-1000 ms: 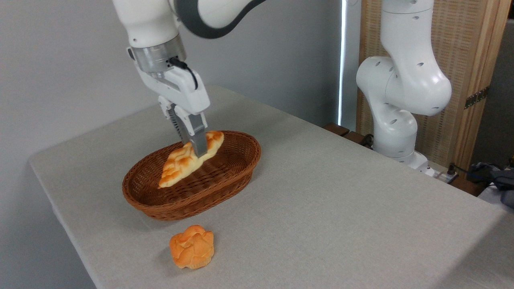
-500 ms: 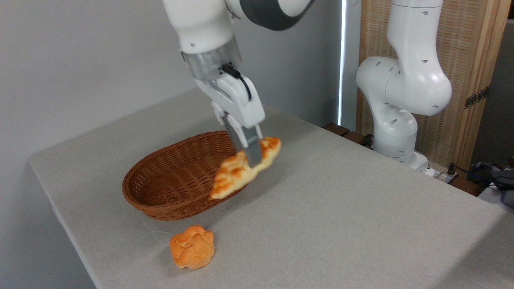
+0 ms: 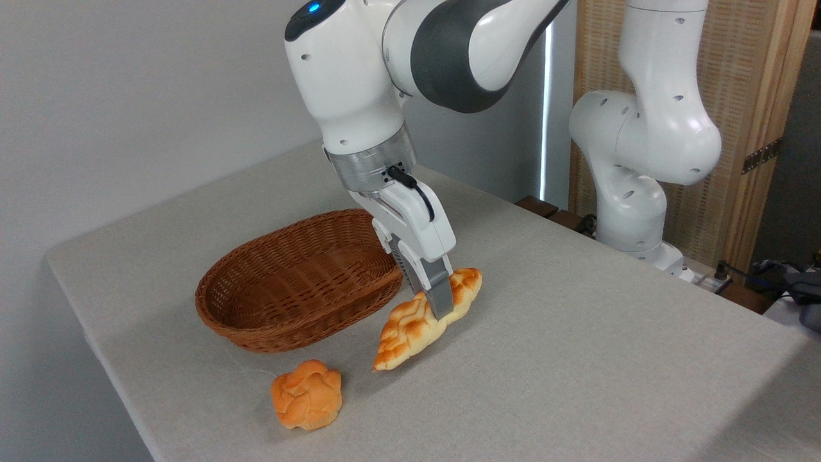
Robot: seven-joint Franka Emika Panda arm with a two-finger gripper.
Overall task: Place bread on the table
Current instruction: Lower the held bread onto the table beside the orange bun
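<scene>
The bread (image 3: 410, 327), a braided golden loaf with browned ridges, hangs tilted just to the right of the basket, its lower pointed end close to the cloth. My gripper (image 3: 442, 308) is shut on the loaf near its upper half, fingers pointing down. Beneath it lies the table (image 3: 577, 359), covered in light grey-beige cloth. Whether the loaf's lower tip touches the cloth I cannot tell.
A brown oval wicker basket (image 3: 301, 321) stands left of the gripper, with nothing showing inside it. A small round orange bun (image 3: 306, 394) lies on the cloth in front of the basket. The arm's white base (image 3: 632, 212) rises at the table's far right edge.
The gripper has carried the bread out of the basket, to the right and down, until it hangs low over the cloth beside the basket. Basket and bun have not moved.
</scene>
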